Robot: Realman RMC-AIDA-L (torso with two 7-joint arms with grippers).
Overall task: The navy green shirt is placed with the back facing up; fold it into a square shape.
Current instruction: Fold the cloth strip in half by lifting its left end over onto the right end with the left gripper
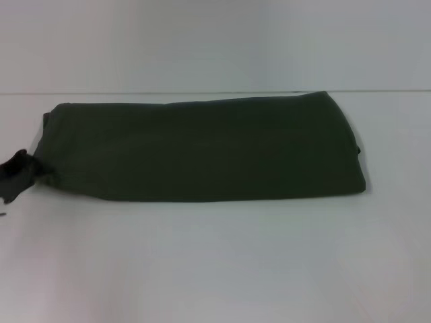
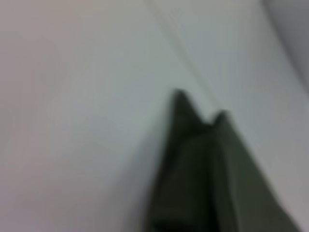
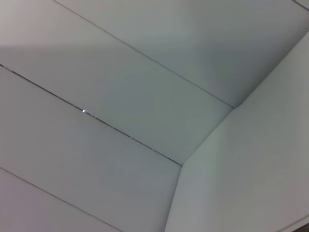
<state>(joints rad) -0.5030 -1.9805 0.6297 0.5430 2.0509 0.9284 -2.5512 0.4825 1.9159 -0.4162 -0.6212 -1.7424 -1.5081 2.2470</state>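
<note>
The left gripper [image 1: 19,173] sits low at the left edge of the head view, touching or just beside the near-left corner of the navy green shirt [image 1: 202,148]; its fingers are closed, but whether they hold the cloth cannot be told, since only a dark lump shows there. Outward from it, the shirt stretches away toward the robot's right as a long, flat, already folded band lying on the white bench [image 1: 215,269], its far end well apart from the gripper. The left wrist view shows two soft peaks of the same cloth [image 2: 207,169] rising against the pale surface, which suggests the end by the gripper is bunched or lifted a little. The right gripper is in none of the pictures; its wrist camera sees only white panels and seams. The fabric looks soft, matte and limp, light for its bulk, neither slippery nor fragile, so it will likely sag and drape when raised and its layers may slide apart. A sound hold would probably be a pinch through all the layers at the corner or short edge nearest the gripper, so that end can be carried over toward the far end to bring the band closer to a square. No brand, label or writing can be read anywhere.
</note>
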